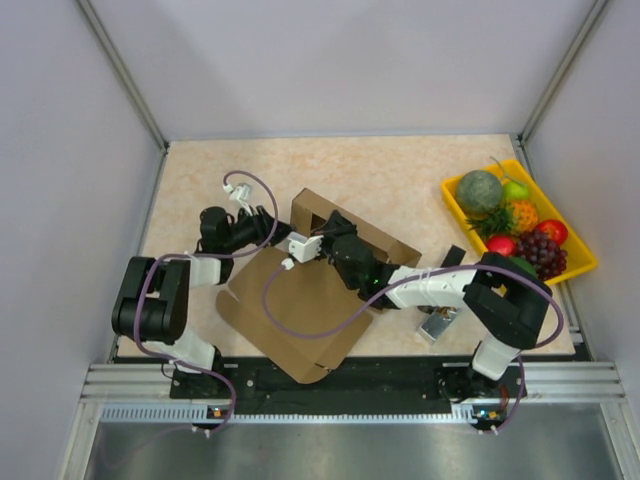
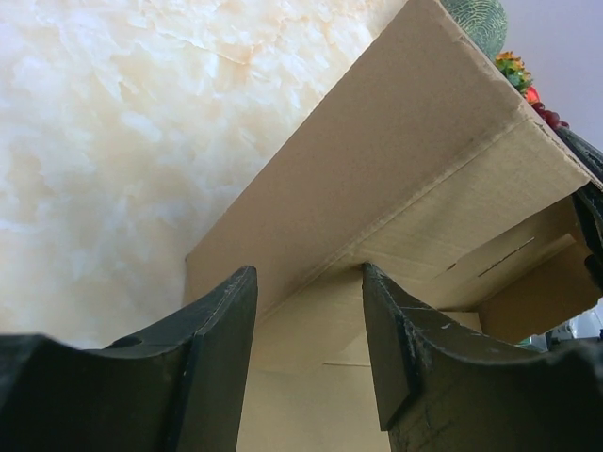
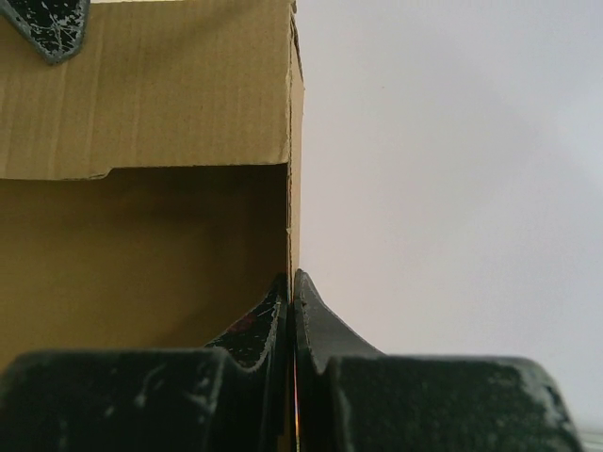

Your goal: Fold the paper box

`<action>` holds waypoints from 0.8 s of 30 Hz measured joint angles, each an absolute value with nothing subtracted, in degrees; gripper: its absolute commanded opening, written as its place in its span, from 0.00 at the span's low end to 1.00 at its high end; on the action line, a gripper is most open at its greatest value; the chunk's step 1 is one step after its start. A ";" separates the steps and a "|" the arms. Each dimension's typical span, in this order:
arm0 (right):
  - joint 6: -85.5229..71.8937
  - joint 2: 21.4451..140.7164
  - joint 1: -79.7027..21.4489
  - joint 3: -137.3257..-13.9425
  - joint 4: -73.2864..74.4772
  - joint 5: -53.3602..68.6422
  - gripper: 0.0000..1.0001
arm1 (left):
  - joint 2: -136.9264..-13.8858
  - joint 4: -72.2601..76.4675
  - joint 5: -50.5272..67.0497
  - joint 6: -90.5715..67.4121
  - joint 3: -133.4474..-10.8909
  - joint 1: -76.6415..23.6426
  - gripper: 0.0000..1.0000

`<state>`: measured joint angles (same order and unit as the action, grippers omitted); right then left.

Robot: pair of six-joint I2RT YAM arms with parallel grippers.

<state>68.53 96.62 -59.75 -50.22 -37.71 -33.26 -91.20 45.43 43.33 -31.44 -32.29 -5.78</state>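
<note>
In the overhead view we see the left arm extend from the lower left of the frame toward the middle, where the paper box (image 1: 290, 305) lies on the counter (image 1: 400, 170). The box is only partly formed: a wide flat panel spreads toward the lower middle of the frame, and a raised wall stands along its upper right side. In the left wrist view the left tool (image 2: 306, 282) has its 2 fingers (image 2: 221, 339) apart, and the brown wall and a folded flap show through the gap between them. We cannot tell whether either finger touches the cardboard. Further right, the right tool (image 3: 292, 287) is clamped on a thin upright edge of the box, with 1 finger pressed against each face of the cardboard. The box's shaded inside fills the left of that view. At the upper right of the overhead frame a yellow tray (image 1: 583, 266) holding fruit (image 1: 480, 190) sits on the counter, well apart from the box
</note>
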 measured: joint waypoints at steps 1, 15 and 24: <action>68.36 96.36 -59.70 -50.22 -37.19 -32.88 0.00 | -91.20 45.41 43.53 -31.51 -32.29 -5.78 0.54; 64.69 91.57 -56.42 -51.86 -25.65 -22.28 0.00 | -91.24 51.70 50.11 -37.50 -30.26 -3.73 0.55; 65.65 91.68 -54.54 -53.80 -23.29 -18.85 0.00 | -96.16 67.48 51.90 -48.10 -29.65 -1.54 0.54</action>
<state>65.65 91.68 -54.54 -53.80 -23.29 -18.85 -96.16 67.48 51.90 -48.10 -29.65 -1.54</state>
